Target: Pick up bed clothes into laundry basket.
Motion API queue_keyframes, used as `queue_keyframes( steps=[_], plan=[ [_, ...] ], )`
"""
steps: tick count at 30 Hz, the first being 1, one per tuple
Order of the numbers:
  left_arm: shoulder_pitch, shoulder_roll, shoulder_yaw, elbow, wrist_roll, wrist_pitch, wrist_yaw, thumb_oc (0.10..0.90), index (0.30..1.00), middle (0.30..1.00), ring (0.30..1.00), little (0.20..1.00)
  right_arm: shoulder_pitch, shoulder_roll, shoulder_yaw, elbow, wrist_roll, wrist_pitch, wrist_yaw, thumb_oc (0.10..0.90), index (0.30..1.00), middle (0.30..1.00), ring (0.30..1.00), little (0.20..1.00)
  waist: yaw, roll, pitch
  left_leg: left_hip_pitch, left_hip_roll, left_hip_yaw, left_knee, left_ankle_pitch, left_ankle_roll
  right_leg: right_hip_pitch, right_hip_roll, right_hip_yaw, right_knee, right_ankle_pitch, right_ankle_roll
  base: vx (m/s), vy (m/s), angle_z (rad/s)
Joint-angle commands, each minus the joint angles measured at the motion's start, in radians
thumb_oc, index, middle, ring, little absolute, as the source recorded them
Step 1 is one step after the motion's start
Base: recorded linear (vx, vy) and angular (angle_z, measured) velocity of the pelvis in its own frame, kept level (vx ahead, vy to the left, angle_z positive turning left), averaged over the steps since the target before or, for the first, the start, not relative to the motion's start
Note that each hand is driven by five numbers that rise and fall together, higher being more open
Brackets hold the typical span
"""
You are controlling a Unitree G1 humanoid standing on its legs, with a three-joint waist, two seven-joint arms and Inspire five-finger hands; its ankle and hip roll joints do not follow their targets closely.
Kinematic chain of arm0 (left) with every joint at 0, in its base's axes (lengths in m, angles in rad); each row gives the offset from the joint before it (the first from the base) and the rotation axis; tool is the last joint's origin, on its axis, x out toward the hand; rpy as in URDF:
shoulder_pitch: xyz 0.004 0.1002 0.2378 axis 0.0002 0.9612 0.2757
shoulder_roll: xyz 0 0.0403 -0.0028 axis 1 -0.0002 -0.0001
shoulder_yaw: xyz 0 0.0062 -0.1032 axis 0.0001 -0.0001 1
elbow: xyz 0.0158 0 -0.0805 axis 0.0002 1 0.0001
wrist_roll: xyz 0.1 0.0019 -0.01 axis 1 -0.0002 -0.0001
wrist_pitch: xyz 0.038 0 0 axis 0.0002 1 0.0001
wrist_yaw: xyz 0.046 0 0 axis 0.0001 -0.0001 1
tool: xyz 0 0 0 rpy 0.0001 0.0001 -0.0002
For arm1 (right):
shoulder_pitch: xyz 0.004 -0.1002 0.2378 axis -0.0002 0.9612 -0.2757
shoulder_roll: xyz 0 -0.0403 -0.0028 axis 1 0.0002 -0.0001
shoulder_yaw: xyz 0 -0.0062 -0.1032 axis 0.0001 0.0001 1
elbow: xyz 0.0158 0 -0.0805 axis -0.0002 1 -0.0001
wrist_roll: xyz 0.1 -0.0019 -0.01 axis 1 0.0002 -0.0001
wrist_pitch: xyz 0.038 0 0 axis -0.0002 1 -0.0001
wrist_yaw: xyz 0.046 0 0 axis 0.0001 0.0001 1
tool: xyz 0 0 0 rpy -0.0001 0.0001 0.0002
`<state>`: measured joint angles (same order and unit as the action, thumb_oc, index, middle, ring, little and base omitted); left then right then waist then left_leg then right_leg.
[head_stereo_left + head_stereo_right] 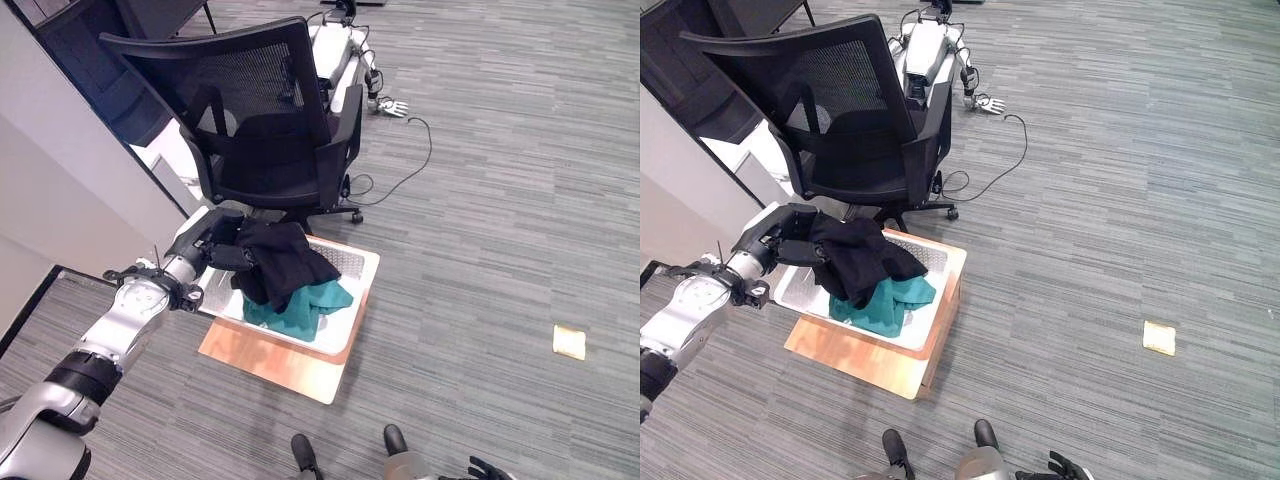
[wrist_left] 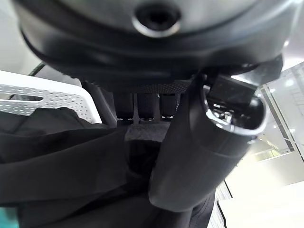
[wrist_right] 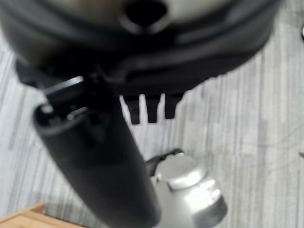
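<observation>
Left robot hand (image 1: 222,243) at the far left corner of the white laundry basket (image 1: 345,262), fingers curled into the black garment (image 1: 283,262) and pinching its bunched edge, as the left wrist view confirms with dark cloth gathered against the thumb. Black garment hanging from the hand almost wholly inside the basket, lying on top of a teal garment (image 1: 305,305) already in the basket. Basket resting on a low wooden table (image 1: 270,362) on the grey carpet floor (image 1: 500,200), just in front of a black mesh office chair (image 1: 270,110). Right robot hand (image 3: 152,107) low at the robot's side above bare carpet, fingers straight and holding nothing. Step in hand judged as lowering and releasing the black garment. Best done by carrying the pinched edge further toward the basket's middle before letting go, so that the cloth falls inside rather than sliding out over the rim; keep clear of the chair base. Small yellow square object (image 1: 569,342) lying well apart on the carpet.
</observation>
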<state>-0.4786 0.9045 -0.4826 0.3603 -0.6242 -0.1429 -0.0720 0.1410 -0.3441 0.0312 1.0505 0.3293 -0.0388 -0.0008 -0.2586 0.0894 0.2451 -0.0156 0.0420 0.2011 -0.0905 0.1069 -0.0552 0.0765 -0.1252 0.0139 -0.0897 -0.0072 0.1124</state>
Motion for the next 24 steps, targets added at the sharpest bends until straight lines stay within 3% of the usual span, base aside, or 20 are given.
queue_keyframes(
  steps=[1,8,12,17,24],
  plan=[
    [-0.066,0.034,0.130,-0.029,0.003,-0.058,0.001,0.400,0.300,0.300,0.300,0.300,0.040,-0.066,-0.009,-0.007,-0.023,-0.014,0.006,0.800,0.900,0.900,0.900,0.900,0.011,0.022,-0.033,0.075,0.046,0.003,0.003,-0.097,-0.051,-0.050,0.008,-0.014,0.004,0.015,0.024,0.00,0.000,0.00],
    [-0.043,-0.085,0.068,0.040,0.054,-0.038,-0.015,0.400,0.300,0.300,0.300,0.300,0.016,-0.077,-0.011,-0.011,-0.013,-0.016,-0.006,0.800,0.900,0.900,0.900,0.900,-0.009,0.040,-0.027,0.063,0.041,0.008,0.003,-0.098,-0.049,-0.066,0.006,-0.005,0.005,0.016,0.024,0.00,0.000,-0.01],
    [-0.074,-0.209,0.022,0.126,0.105,-0.026,-0.010,0.400,0.300,0.300,0.300,0.300,0.013,-0.084,-0.008,-0.020,-0.018,-0.019,-0.017,0.800,0.900,0.900,0.900,0.900,-0.029,0.041,-0.022,0.057,0.040,0.018,0.003,-0.100,-0.047,-0.077,0.007,0.002,0.004,0.017,0.024,0.02,-0.003,-0.07],
    [-0.175,-0.256,-0.041,0.194,0.163,-0.020,0.001,0.400,0.300,0.300,0.300,0.300,0.013,-0.092,-0.007,-0.030,-0.021,-0.017,-0.028,0.800,0.900,0.900,0.900,0.900,-0.049,0.046,-0.017,0.049,0.040,0.019,0.003,-0.100,-0.048,-0.087,0.007,0.005,0.007,0.018,0.024,0.01,-0.004,-0.01],
    [-0.311,-0.260,-0.126,0.200,0.176,-0.024,0.002,0.400,0.300,0.300,0.300,0.300,0.000,-0.091,-0.002,-0.037,-0.014,-0.019,-0.035,0.800,0.900,0.900,0.900,0.900,-0.070,0.064,-0.010,0.047,0.037,0.025,0.003,-0.102,-0.048,-0.091,0.005,0.015,0.006,0.019,0.027,0.00,0.000,0.00]
  ],
)
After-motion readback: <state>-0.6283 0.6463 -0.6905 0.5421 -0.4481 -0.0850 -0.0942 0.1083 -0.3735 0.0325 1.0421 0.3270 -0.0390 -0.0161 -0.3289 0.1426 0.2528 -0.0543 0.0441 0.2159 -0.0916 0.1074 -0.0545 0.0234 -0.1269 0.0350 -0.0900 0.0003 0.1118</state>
